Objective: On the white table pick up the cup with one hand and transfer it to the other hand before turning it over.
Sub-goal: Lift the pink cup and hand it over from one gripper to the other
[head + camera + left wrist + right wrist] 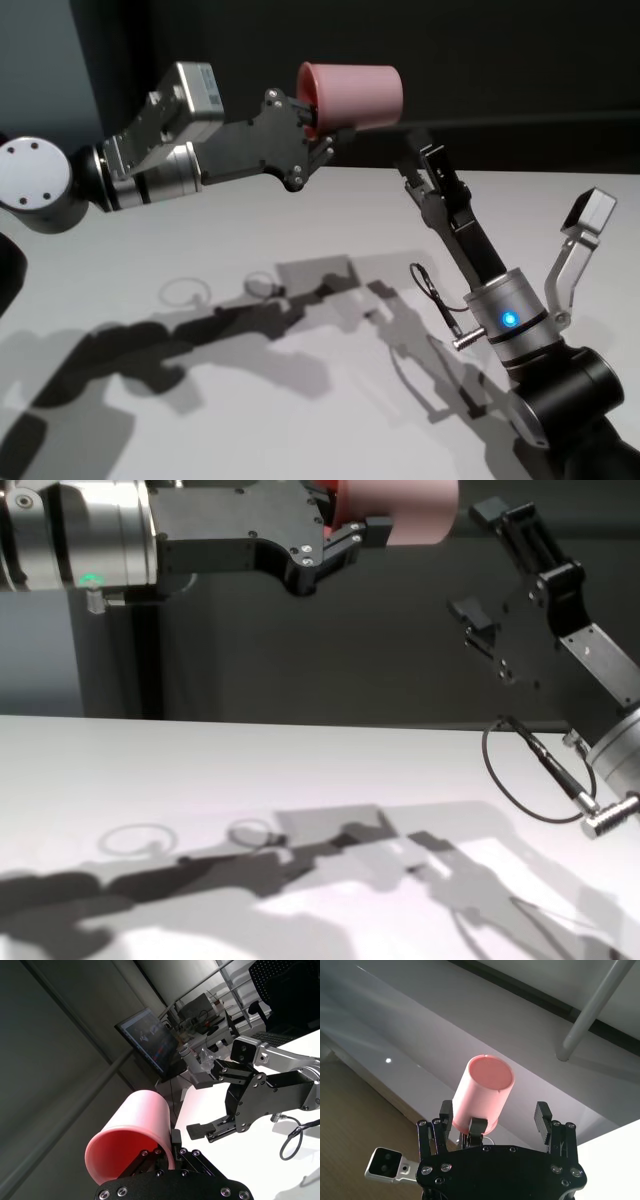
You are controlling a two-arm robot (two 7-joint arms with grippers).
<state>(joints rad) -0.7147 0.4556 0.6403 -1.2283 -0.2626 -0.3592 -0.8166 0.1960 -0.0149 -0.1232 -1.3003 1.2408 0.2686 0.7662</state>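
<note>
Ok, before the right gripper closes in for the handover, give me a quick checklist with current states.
1. Left gripper shut on the cup at its rim end: ok.
2. Cup lifted clear of the table, lying sideways with its base toward the right arm: ok.
3. Right gripper open, ready to receive: ok.
4. Right gripper's fingers around the cup: not ok; they stand beside it, apart from it.
5. Cup base in line between the right fingers, seen from the right wrist: ok, roughly centred.
6. Firmness of the left grip: cannot tell.
</note>
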